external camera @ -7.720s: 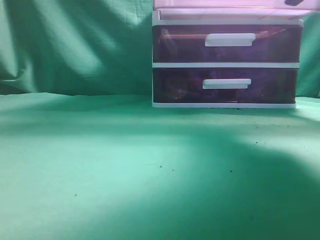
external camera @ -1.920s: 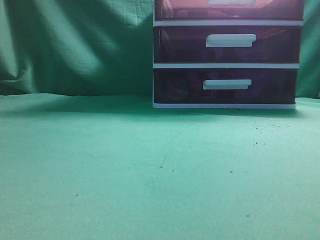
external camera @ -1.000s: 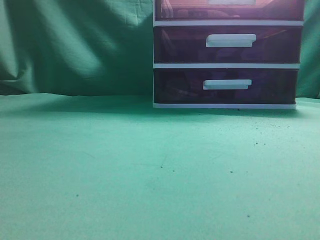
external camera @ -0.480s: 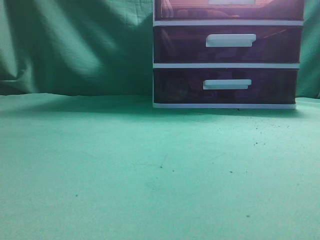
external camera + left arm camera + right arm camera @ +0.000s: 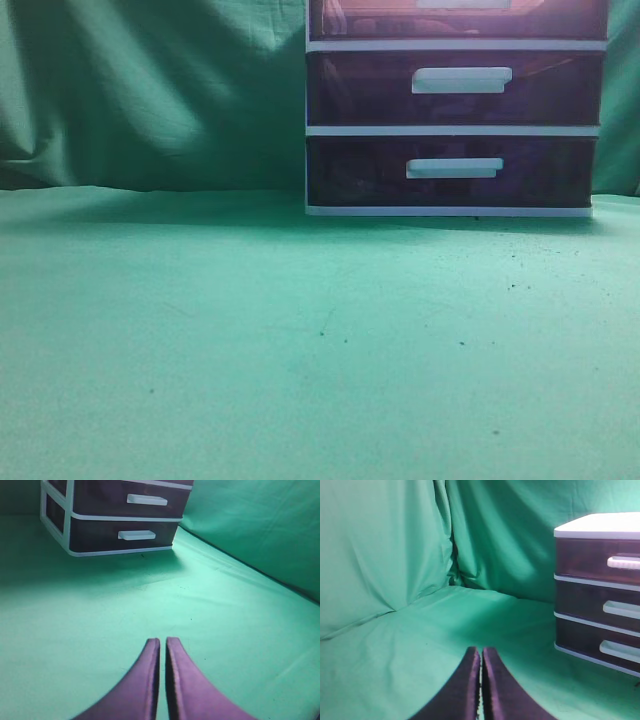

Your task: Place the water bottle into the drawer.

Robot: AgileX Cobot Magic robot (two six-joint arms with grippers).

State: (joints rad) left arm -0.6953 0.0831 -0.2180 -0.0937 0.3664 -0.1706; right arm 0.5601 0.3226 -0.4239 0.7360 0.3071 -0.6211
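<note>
Closest to your wrist cameras: your left gripper [image 5: 162, 641] has its two purple fingers [image 5: 184, 680] pressed together with only a hairline slit between them and nothing caught there. It hangs over the green cloth [image 5: 100, 610], well short of the drawer unit [image 5: 65, 540], which sits up and to the left of the tips in that view. Your right gripper [image 5: 480, 651] is the same deal, fingers pinched together on nothing, and it's off to the left of the unit in its own view, well apart from it.

Further back, the unit stands on the cloth against the draped green backdrop [image 5: 385, 545]. It's a white frame with a white top and three dark purple-maroon fronts stacked one over another, each with a white bar handle.

The one you care about, the top drawer [image 5: 585, 560], sits pushed in flush with the frame, right under the white top. In the exterior view you only catch its lower strip at the very top edge, above the middle drawer [image 5: 455, 88] and the bottom drawer [image 5: 450, 172], both of them pushed in too.

The water bottle doesn't show up in any view, so I can't tell you where it is.
</note>
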